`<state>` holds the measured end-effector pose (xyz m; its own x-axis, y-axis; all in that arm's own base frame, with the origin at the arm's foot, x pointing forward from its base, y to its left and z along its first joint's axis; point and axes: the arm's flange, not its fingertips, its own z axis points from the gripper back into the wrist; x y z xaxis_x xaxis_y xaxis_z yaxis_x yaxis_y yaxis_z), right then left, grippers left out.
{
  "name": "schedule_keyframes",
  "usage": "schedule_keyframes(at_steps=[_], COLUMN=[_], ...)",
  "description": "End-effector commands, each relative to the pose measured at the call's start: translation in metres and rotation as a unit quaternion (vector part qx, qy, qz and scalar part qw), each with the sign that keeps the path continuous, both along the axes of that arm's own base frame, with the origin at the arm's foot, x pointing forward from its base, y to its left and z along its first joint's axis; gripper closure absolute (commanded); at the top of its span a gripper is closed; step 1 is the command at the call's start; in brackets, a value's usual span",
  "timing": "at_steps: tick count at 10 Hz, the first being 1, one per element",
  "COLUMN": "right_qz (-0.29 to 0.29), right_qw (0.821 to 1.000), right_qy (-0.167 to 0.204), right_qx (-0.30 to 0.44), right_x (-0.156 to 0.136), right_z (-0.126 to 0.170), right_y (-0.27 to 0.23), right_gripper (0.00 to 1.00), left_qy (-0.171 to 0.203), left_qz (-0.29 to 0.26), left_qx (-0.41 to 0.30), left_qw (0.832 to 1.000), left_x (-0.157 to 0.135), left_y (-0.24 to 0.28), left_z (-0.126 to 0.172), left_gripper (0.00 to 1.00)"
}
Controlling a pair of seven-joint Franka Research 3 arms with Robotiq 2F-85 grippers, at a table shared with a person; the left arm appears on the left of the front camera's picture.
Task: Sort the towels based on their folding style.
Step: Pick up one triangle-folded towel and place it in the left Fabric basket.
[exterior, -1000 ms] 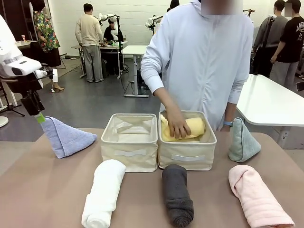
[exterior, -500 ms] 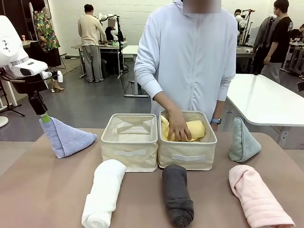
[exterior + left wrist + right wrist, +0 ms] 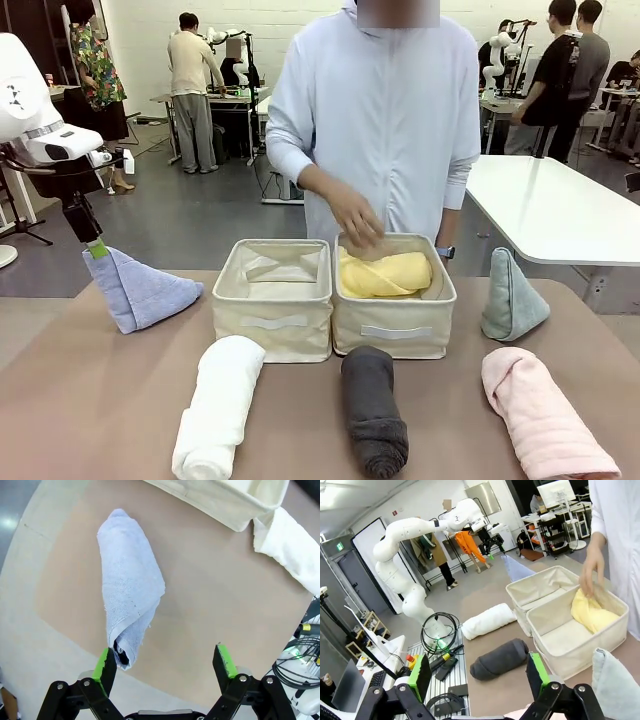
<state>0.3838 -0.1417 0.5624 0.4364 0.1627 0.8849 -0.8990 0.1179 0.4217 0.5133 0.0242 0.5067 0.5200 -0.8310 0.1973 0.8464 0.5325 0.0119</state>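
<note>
My left gripper (image 3: 94, 248) hangs open just above the tip of the lavender-blue cone towel (image 3: 142, 291) at the table's left. In the left wrist view that towel (image 3: 131, 580) lies ahead, its near end beside one green finger (image 3: 106, 663), with the left gripper (image 3: 165, 661) open around bare table. A yellow rolled towel (image 3: 386, 273) lies in the right bin (image 3: 395, 330), the person's hand (image 3: 356, 216) raised above it. White (image 3: 218, 405), dark grey (image 3: 373, 410) and pink (image 3: 541, 412) rolls lie along the front. A sage green cone towel (image 3: 512, 297) stands at the right. My right gripper (image 3: 480, 674) is open and holds nothing.
The left bin (image 3: 272, 318) holds no towel and stands against the right one mid-table. The person stands at the far edge behind the bins. The right wrist view looks across the grey roll (image 3: 500, 659), white roll (image 3: 489, 620) and both bins toward the left arm (image 3: 420, 530).
The person's hand has let go of the yellow towel and lifted out of the right bin. My left gripper shifted slightly toward the lavender-blue towel's tip.
</note>
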Motion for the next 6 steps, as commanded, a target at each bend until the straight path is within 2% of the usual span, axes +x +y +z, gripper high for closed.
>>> schedule_keyframes(at_steps=[1, 2, 6], right_qz=[0.001, 0.001, 0.001], right_qw=[1.0, 1.0, 1.0], right_qy=[-0.01, -0.01, -0.01], right_qx=[0.016, 0.016, 0.016], right_x=[0.003, 0.003, 0.003], right_z=[0.002, 0.002, 0.002], right_y=[0.001, 0.001, 0.001], right_gripper=[0.0, 0.0, 0.0], left_qy=[0.001, 0.017, 0.032], left_qz=[0.034, 0.045, 0.064], left_qx=[-0.014, -0.021, 0.001], left_qw=[0.999, 0.999, 0.997], left_x=[0.028, 0.041, 0.068], left_y=[0.006, 0.006, -0.001], left_z=[-0.005, -0.01, -0.028], left_gripper=[0.0, 0.0, 0.0])
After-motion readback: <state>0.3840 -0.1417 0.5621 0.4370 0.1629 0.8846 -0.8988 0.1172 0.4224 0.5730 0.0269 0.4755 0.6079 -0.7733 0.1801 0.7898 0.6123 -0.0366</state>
